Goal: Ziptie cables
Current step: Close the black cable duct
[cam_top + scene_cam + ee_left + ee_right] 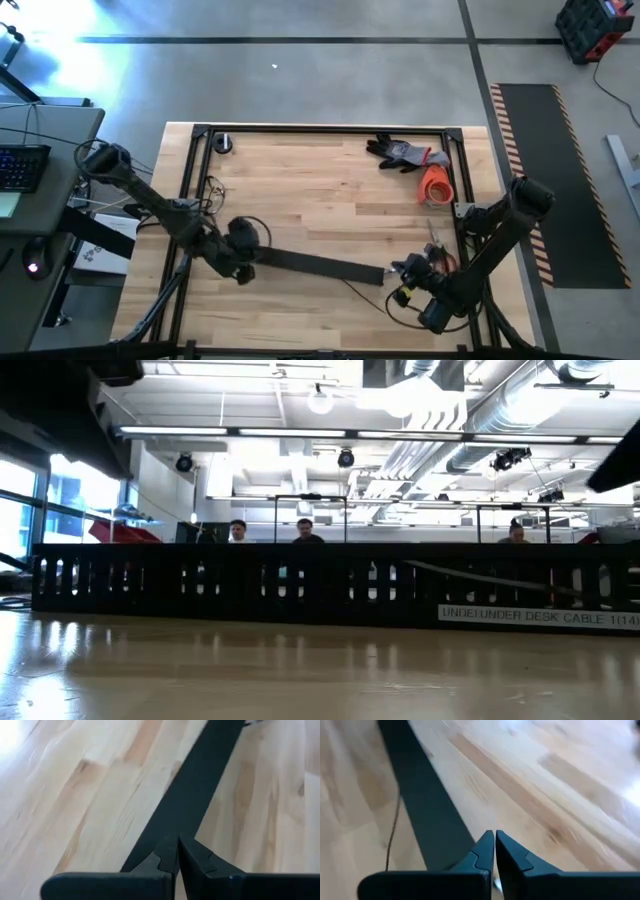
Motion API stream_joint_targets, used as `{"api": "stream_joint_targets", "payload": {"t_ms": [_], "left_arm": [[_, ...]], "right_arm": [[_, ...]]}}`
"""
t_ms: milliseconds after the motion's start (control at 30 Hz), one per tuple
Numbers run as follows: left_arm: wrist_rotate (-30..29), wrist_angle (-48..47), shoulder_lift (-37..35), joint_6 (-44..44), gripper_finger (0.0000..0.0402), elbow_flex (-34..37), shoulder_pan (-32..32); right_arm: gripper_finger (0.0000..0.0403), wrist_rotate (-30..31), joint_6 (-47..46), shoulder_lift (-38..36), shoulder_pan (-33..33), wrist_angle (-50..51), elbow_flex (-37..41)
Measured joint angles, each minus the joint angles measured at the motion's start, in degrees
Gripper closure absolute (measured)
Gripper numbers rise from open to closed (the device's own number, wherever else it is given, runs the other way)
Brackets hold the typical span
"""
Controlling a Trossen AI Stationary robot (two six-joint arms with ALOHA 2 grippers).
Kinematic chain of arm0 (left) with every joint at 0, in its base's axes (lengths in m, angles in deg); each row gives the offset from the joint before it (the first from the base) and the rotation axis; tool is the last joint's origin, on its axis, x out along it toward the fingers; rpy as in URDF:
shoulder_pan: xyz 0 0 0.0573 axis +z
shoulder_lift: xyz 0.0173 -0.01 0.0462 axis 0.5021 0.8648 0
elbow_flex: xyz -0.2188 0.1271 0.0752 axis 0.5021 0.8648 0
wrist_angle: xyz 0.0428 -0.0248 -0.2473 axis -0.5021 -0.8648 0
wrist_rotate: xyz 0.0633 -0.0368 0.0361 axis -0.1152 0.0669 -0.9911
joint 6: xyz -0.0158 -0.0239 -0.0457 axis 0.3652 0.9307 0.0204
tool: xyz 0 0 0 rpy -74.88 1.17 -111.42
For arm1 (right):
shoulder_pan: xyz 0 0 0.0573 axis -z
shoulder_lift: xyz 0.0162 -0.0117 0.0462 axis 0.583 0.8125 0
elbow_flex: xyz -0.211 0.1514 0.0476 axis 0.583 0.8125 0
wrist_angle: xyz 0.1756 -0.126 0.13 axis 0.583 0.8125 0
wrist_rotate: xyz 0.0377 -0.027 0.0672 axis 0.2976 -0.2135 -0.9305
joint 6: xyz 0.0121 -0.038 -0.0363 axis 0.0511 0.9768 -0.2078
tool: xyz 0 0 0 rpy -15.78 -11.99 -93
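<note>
Two arms sit low over the wooden worktop (330, 200), one at each end of the long black slotted channel (315, 264) that lies slightly slanted across the front-middle. Left end effector (176, 851) is at the channel's left end, fingers together, nothing visibly held; in its wrist view the tips hang right over the dark strip. Right end effector (494, 847) is at the channel's right end, fingers also together and empty, tips just beside the channel edge.

Cables: no grey-white bundle can be made out with certainty. A thin dark line (362, 293) runs on the wood just in front of the channel's right part, also visible in the right wrist view; cannot tell if it is the ziptie.

Other stuff: grey-and-orange glove (405, 153) and orange tape roll (436, 185) at the far right corner, small round dark object (222, 144) at the far left corner, all well apart from the arms. Black metal frame (320, 129) rims the worktop.

Low view: channel (320, 582) spans the whole width and blocks most of what lies behind it; people (305, 532) are seated in the room beyond.
</note>
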Motion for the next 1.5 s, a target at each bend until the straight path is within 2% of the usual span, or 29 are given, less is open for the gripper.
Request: {"api": "stream_joint_targets", "payload": {"t_ms": [100,167,267,500,933,1167,1333,1500], "left_arm": [[0.08,-6.01,-4.18,7.38,0.0401,-0.07,-1.45],[0.48,-10.99,-5.09,13.66,0.0401,-0.14,-2.54],[2.58,-17.28,-3.98,21.95,0.0401,0.22,-4.08],[5.38,-12.5,2.71,28.03,0.0401,3.34,-5.37],[4.71,2.12,15.07,24.04,0.0401,3.55,-2.35],[4.93,2.31,15.97,23.85,0.0401,3.54,-1.67],[4.77,3.01,15.99,23.95,0.0401,3.48,-1.67],[3.31,5.22,16.08,23.91,0.0401,3.63,-1.57]], "right_arm": [[0.0403,-9.34,-5.35,-1.96,0.41,5.41,-0.76],[0.0403,-16.54,-6.54,-2.18,0.75,5.31,0.25],[0.0403,-21.15,-5.86,-1.49,1.1,0.9,1.7],[0.0403,-21.78,-0.17,1.38,2.72,-11.14,3.92],[0.0403,-23.47,6.82,2.06,6.72,-15.15,3.92],[0.0403,-28.89,3.16,1.75,7.33,-7.36,3.31],[0.0403,-29.57,2.37,2.5,6.97,-10.38,3.21],[0.0403,-29.54,5.46,5.21,7.53,-15.21,3.2]]}}
